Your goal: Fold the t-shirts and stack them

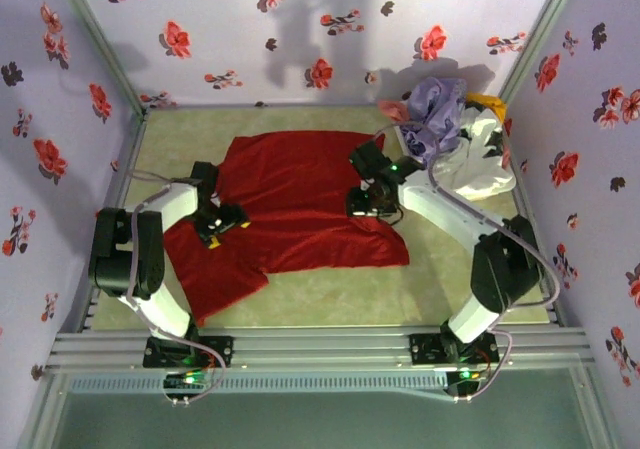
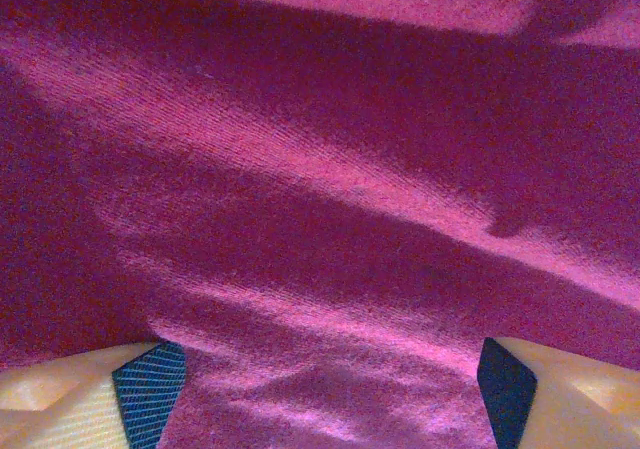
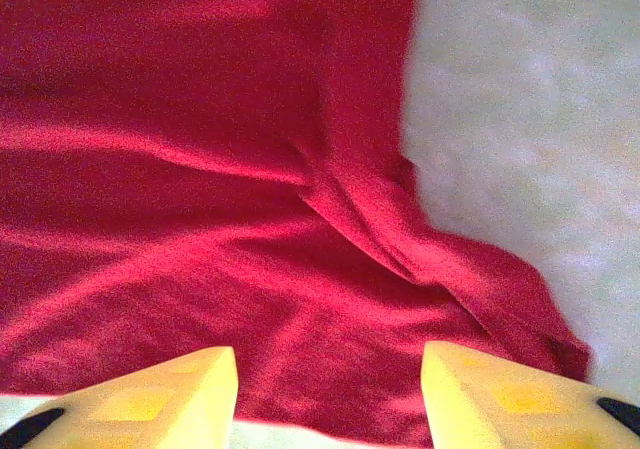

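Beige-green table mat (image 1: 330,294), walled by floral-print panels (image 1: 240,19), is bearing your deep red t-shirt (image 1: 300,199), with left gripper (image 2: 325,384) and right gripper (image 3: 330,389) standing spread over it.

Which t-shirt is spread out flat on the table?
The deep red t-shirt; the lavender one sits crumpled in a heap at the far right corner.

Pale lilac walls (image 1: 300,29) printed with red and dark flowers enclose the table (image 1: 330,294) — its top mottled cream-green. Metal rails (image 1: 320,347) line its near edge.
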Action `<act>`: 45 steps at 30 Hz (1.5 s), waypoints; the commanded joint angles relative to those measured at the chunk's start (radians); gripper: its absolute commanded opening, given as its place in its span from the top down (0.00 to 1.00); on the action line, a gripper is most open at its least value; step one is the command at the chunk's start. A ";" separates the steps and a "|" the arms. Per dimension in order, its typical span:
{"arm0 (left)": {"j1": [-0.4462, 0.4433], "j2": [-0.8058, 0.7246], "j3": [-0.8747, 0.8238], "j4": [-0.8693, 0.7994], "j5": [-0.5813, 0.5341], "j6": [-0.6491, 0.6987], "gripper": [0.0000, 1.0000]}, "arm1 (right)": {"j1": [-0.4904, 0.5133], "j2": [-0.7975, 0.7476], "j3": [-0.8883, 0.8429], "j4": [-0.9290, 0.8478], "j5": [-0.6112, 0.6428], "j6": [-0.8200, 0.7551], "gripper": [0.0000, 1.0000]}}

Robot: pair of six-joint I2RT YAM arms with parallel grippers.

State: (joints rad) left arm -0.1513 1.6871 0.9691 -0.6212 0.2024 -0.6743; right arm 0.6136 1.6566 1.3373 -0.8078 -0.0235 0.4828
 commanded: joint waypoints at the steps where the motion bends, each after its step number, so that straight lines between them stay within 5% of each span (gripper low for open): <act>1: -0.001 0.041 -0.064 0.002 0.021 0.024 0.17 | 0.000 0.130 0.068 0.066 -0.123 0.025 0.47; 8: -0.001 0.038 -0.078 0.003 0.024 0.026 0.17 | 0.006 0.389 0.270 0.047 -0.280 -0.044 0.45; 12: -0.001 0.029 -0.076 0.005 0.037 0.027 0.17 | -0.009 0.455 0.352 -0.077 -0.088 -0.038 0.44; 27: 0.015 0.092 -0.035 -0.034 0.054 0.062 0.17 | -0.240 0.338 0.100 0.012 0.028 -0.062 0.42; 34: 0.013 0.019 -0.020 -0.075 0.052 0.076 0.16 | -0.224 0.146 0.037 -0.033 0.011 -0.060 0.42; 45: 0.050 -0.242 -0.038 -0.254 0.024 0.067 0.16 | -0.218 -0.317 -0.369 -0.127 -0.036 0.170 0.43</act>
State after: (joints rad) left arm -0.1268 1.5021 0.9588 -0.7753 0.2359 -0.6209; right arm 0.3927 1.3777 1.0599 -0.8639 -0.0479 0.5716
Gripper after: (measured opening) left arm 0.839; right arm 0.574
